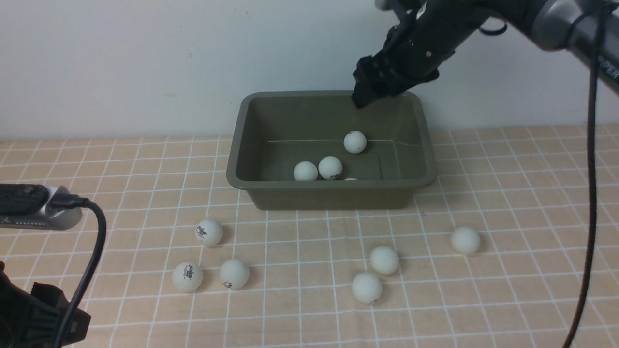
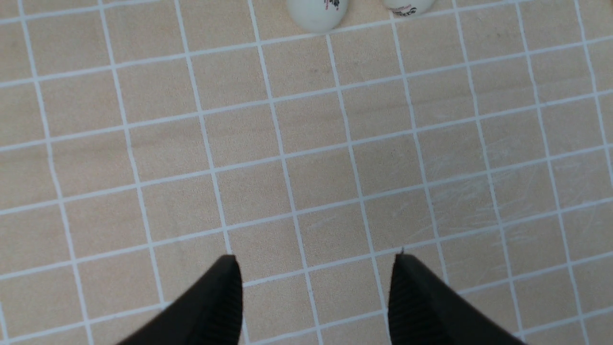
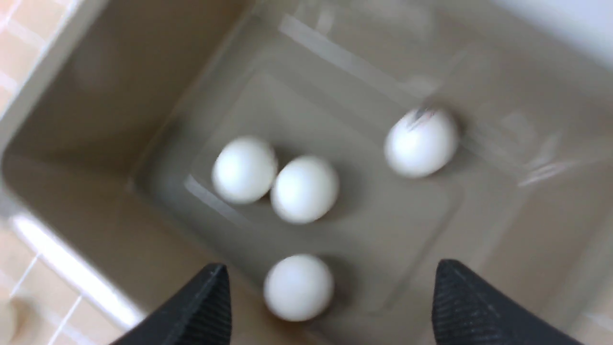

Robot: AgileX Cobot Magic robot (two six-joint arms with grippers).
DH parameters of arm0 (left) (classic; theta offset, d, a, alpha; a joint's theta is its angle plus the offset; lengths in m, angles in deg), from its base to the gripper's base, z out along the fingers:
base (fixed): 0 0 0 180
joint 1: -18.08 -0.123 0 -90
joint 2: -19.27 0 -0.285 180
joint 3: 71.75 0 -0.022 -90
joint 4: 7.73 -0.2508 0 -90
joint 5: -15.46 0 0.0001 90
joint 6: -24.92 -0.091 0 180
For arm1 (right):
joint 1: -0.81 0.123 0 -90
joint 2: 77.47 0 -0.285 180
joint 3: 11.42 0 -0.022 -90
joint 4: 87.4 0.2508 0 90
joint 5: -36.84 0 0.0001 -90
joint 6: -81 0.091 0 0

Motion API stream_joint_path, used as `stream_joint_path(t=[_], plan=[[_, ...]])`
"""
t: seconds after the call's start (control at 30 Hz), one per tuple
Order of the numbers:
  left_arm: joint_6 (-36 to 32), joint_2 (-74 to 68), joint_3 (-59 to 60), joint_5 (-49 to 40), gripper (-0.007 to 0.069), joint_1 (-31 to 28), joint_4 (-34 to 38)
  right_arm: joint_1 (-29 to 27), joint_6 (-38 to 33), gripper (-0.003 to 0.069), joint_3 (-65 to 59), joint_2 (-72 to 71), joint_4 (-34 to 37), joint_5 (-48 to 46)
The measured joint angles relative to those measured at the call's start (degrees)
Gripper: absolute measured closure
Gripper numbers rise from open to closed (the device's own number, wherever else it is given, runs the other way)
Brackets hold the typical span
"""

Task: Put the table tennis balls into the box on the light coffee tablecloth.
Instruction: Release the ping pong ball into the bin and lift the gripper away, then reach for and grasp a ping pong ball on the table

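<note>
On the light coffee tablecloth, left fingers and right fingers gape empty; drop seems done, next the table tennis ball at the box's five o'clock.

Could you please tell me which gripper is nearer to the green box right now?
Right. The right gripper hangs over the box's far rim; the left gripper is over bare tablecloth, well short of it.

One ball nearly hidden behind box front wall, right wrist view blurred
</note>
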Motion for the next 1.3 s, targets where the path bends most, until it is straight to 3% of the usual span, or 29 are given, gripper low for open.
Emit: stream_joint_path(t=[0.33,0.53,0.77,1.07,1.3], plan=[[0.0,0.0,0.0,-0.1,0.0281,0.0,0.0,-2.0,5.5,0.0150,-14.0,-16.8,-11.6,-0.8],[0.0,0.0,0.0,-0.1,0.0281,0.0,0.0,-3.0,6.1,0.0150,-28.5,-26.8,-12.5,-0.9],[0.0,0.0,0.0,-0.1,0.0281,0.0,0.0,-3.0,6.2,0.0150,-44.9,-28.7,-11.9,-0.5],[0.0,0.0,0.0,-0.1,0.0281,0.0,0.0,-3.0,5.3,0.0150,-63.8,-28.6,-11.5,22.3],[0.0,0.0,0.0,-0.1,0.0281,0.0,0.0,-3.0,5.2,0.0150,-67.1,-25.6,-12.2,30.1]])
